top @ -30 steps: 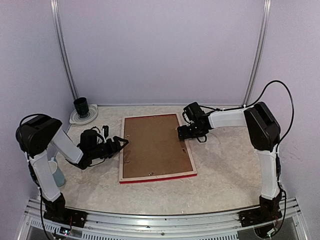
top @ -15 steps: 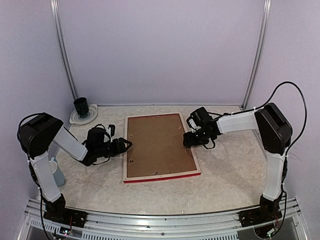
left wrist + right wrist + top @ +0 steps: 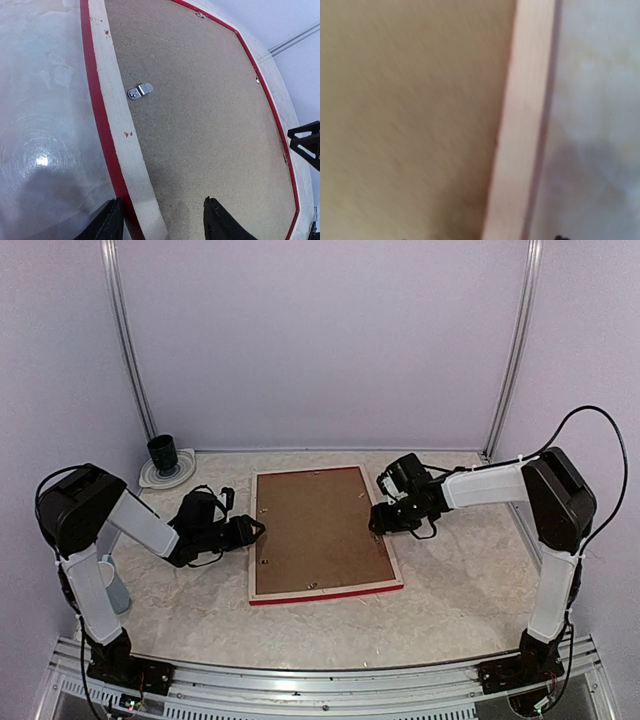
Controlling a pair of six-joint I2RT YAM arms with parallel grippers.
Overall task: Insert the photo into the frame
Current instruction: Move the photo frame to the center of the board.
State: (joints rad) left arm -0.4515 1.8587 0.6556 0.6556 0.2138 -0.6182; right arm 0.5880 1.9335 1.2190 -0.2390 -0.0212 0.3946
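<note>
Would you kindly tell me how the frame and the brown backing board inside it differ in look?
The frame is pale wood, narrow, with a red outer edge; the backing board is brown, speckled and broad. The frame rings the outside; the backing board fills the middle, with a metal clip on it. Both lie flat on the table.

Pale lilac walls (image 3: 320, 340); 2 metal corner rails (image 3: 130, 340); marbled, possibly plastic-covered tabletop (image 3: 450, 580).

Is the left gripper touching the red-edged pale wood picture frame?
Cannot tell: left wrist view shows the left gripper straddling the frame rail, contact or gap unclear.
</note>
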